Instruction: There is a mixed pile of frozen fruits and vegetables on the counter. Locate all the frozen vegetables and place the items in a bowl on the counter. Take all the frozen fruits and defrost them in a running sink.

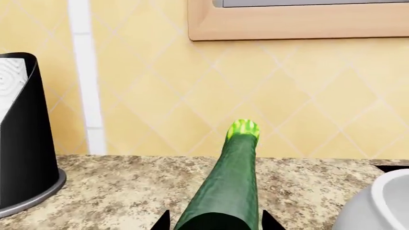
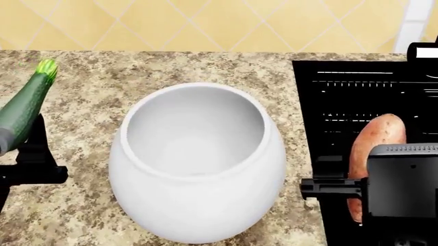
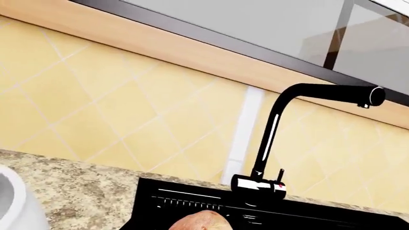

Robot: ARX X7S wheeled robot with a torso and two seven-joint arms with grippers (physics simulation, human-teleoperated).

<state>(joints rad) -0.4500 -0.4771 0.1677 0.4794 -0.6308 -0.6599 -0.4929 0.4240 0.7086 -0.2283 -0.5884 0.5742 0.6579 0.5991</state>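
Two claws are gripping: left claw (image 2: pixel 20 148) pinching zucchini (image 2: pixel 24 102), right claw (image 2: pixel 356 187) pinching sweet potato (image 2: pixel 376 143); both likely stiff, frost-slick.

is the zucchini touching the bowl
Apart. The head view shows bare counter between the zucchini, held up at the left, and the bowl.

No legible text, labels, brands or nos. anywhere in the kitchen scene (bowl, counter, sink and tiles incl.).
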